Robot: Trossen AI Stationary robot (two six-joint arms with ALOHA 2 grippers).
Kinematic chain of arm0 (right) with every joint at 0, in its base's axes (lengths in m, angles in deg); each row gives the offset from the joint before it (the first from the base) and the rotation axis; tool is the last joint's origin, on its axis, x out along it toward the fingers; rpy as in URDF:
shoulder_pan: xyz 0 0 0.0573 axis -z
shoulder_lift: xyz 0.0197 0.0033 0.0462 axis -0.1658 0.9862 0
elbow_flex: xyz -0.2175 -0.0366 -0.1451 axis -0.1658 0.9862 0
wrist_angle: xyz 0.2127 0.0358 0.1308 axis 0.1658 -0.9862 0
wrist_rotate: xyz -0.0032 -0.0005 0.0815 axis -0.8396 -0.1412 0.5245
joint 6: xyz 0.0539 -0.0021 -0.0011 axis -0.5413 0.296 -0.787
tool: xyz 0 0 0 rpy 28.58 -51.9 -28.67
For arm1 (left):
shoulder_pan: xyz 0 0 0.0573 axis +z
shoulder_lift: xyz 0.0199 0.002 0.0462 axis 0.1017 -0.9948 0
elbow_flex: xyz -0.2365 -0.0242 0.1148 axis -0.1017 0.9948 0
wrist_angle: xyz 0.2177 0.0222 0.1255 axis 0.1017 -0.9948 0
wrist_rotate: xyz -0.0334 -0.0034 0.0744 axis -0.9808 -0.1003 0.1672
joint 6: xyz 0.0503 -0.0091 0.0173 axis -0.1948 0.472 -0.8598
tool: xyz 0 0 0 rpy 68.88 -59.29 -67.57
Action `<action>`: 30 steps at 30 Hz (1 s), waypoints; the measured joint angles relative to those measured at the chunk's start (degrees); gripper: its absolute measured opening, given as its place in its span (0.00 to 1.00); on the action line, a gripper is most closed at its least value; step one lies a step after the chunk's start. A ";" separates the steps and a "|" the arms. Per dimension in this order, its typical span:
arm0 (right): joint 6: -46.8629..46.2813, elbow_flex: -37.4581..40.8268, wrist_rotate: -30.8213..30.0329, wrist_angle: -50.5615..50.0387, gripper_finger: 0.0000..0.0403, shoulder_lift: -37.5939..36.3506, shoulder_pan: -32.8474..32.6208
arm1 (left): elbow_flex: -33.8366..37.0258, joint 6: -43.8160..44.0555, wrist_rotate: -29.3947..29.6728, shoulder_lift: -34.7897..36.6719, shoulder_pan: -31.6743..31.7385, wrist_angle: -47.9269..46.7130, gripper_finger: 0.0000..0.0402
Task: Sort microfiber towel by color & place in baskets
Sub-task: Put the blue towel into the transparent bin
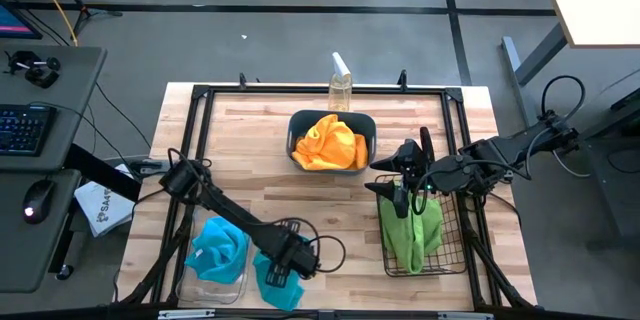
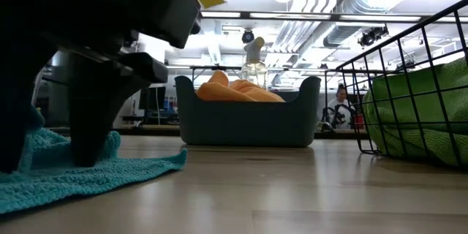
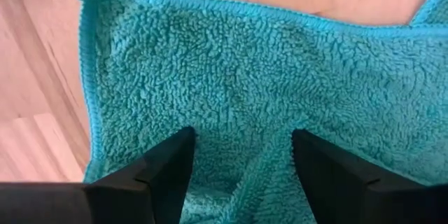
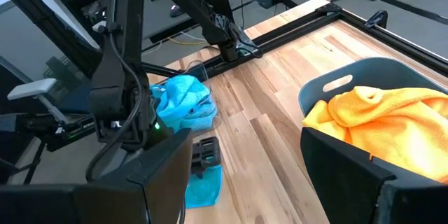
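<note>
Teal towel [image 1: 277, 278]: flat on the wooden worktop [image 1: 250, 160] at its front edge, just beside the clear bin; long axis hard to tell from above, one hemmed corner visible in the left wrist view.
Left end effector [image 1: 281, 270]: down on the teal towel, fingers [image 3: 168, 168] spread with pile between them, tips pressed into the cloth.
Clear bin [image 1: 200, 288]: front left, holding a second teal towel [image 1: 220, 245] bunched and spilling over its rim.
Dark teal tub [image 1: 298, 125]: back centre, long axis left to right, filled with crumpled orange towels [image 1: 330, 145].
Black wire basket [image 1: 450, 250]: right side, long axis front to back, green towel [image 1: 410, 230] draped inside.
Right end effector [image 1: 402, 200]: above the wire basket's back edge, fingers spread, nothing between them.
Spray bottle [image 1: 340, 85]: upright behind the tub.
</note>
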 joint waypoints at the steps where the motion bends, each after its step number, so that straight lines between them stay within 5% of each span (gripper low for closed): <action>1: 0.00 0.00 0.00 0.00 0.65 0.00 -0.02 | 0.00 -0.44 -0.10 -0.18 0.04 0.00 0.56; 4: -0.04 0.00 0.00 0.00 0.65 0.00 0.00 | 0.07 -0.65 0.78 -0.26 0.00 0.54 0.45; 9: -0.93 0.00 -0.02 0.00 0.65 0.00 0.00 | 0.10 -1.09 1.00 1.52 2.05 2.03 0.05; 13: -1.39 0.00 -1.13 -0.04 0.65 0.02 -0.02 | 0.45 -1.40 5.44 5.53 4.65 2.56 0.01; 21: -1.53 0.00 -2.72 0.02 0.65 0.02 0.00 | 0.24 -0.15 8.59 25.06 6.56 3.65 0.00; 30: -1.49 -0.02 -4.00 0.04 0.65 0.02 0.00 | 0.15 12.83 8.71 42.47 -2.85 -9.98 0.00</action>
